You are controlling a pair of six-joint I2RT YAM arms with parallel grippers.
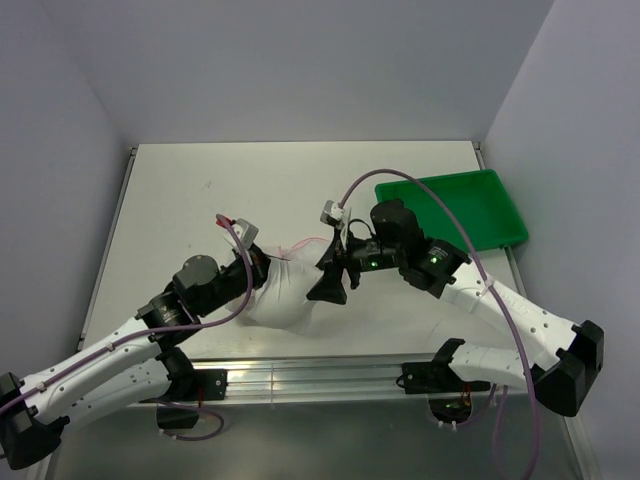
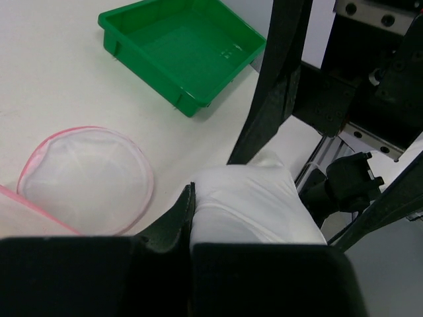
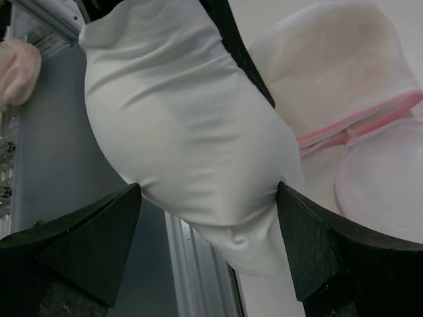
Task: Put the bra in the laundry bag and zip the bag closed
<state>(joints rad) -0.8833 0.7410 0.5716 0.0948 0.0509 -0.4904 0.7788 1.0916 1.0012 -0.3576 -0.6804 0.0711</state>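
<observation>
The bra is a pale, soft bundle held up near the table's front edge. My left gripper is shut on its left side; in the left wrist view the fingers pinch the cup. My right gripper stands wide open astride the bra's lower end, both fingertips against the fabric. The laundry bag, white mesh with a pink zipper band, lies open on the table just behind the bra; one round half lies flat.
A green plastic tray sits at the right edge of the table, beyond the right arm. The metal rail along the table's front runs just below the bra. Grey walls close in the table on three sides.
</observation>
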